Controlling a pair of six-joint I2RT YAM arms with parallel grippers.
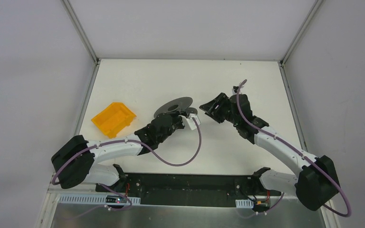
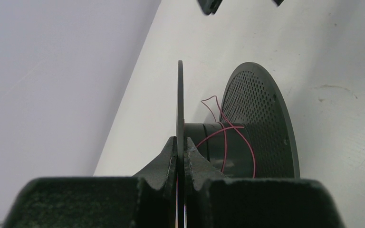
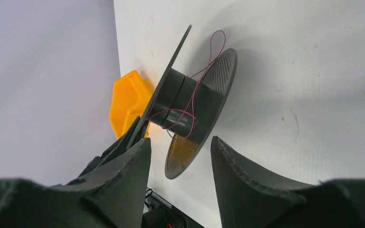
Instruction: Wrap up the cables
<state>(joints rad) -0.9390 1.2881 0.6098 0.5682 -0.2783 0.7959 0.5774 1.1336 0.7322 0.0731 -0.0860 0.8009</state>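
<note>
**Top external: spool [image 1: 173, 105] pinned by left jaws, right jaws wait open**

Left wrist cam shows the grip. The left jaws are shut tight on the rim of the near flange, w/ the thin plate sandwiched between them. That holds the spool tipped on edge w/ its hub facing out sideways, prob. so the other arm gets a clear lane round the hub. Can't tell if the far, perforated flange touches the desk [image 1: 171, 76] or hangs just off it.

The wire [image 2: 225, 135] is hair-fine and reddish. It sits on the hub btwn the two flanges in a few slack turns that cross each other. One loose loop stands out past the hub toward the perforated flange's rim. The turns are neither tight nor neat, so I'd judge the wrapping is at an early stage. No free end that I can make out.

The right jaws are about half open w/ nothing in them, just beside the spool and aimed at it. On the right wrist cam the hub and wire lie straight ahead of the gap. My guess is they're set there to catch the slack loop and lay it round the hub. The wire is so thin it could easily slip out of a pinch.

Counts:
- 1 spool, w/ 2 flanges
- 1 wire
- 1 orange bin [image 1: 114, 118], near the spool on its left, not touching
- 2 arms: left arm [image 1: 119, 147] and right arm [image 1: 278, 142]
- 2 purple cables [image 1: 185, 159], one per arm, not part of the job
</note>
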